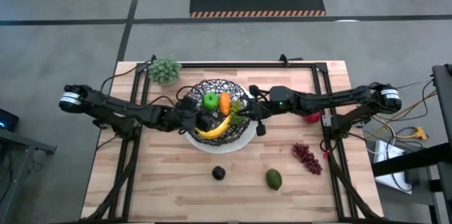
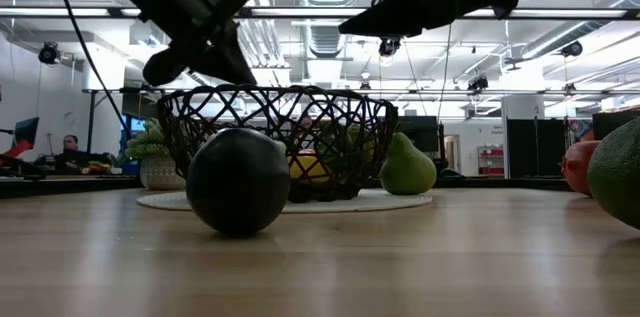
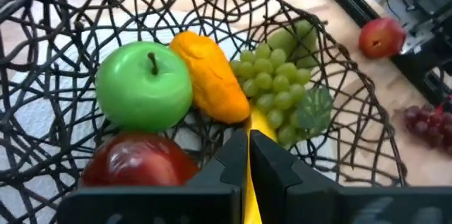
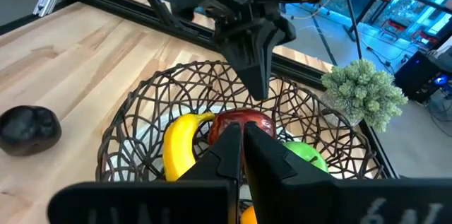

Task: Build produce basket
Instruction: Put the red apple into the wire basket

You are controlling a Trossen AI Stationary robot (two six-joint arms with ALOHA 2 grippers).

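The black wire basket (image 1: 220, 88) stands on a white plate (image 1: 241, 139) at the table's middle. In it lie a green apple (image 3: 145, 86), an orange carrot (image 3: 212, 75), green grapes (image 3: 272, 86), a red apple (image 3: 141, 164) and a banana (image 1: 215, 128). My left gripper (image 3: 248, 139) is shut and hangs over the basket's left part, tilted down; it also shows in the right wrist view (image 4: 258, 75). My right gripper (image 4: 240, 128) is shut, nearly level, above the basket's right rim. On the table lie a dark plum (image 1: 219, 173), an avocado (image 1: 274, 179) and dark red grapes (image 1: 307, 157).
A pale green leafy cluster (image 1: 164, 70) stands behind the basket at the far left. Another red fruit (image 1: 311, 116) lies under my right arm. A black frame rail (image 1: 247, 66) runs along the table's far edge and down both sides. Bare wood spreads along the near edge.
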